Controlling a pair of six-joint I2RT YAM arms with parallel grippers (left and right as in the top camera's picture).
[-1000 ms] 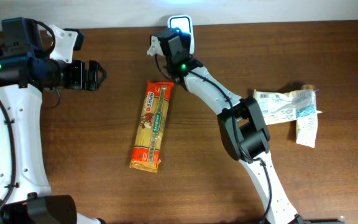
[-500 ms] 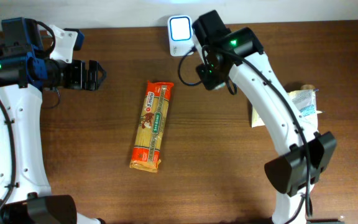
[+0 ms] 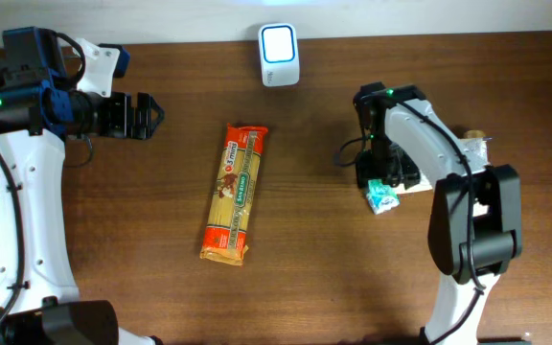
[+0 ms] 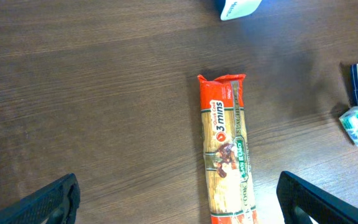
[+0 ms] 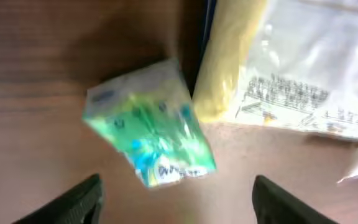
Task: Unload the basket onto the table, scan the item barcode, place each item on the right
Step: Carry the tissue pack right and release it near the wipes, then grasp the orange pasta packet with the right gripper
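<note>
Green packet (image 5: 148, 124) blurred; pasta pack (image 4: 227, 149) cut off below

Small green-and-white packet (image 3: 382, 196): flat on the surface, right of centre, lying askew; print too blurred to read. One edge sits just beside a yellow-and-clear bag (image 5: 303, 74) with a printed label. Scanner (image 3: 279, 43): white rounded box, window lit, far edge, centre. Long orange-red pasta pack (image 3: 236, 194): flat, left of centre, slightly slanted, running near to far.
</note>
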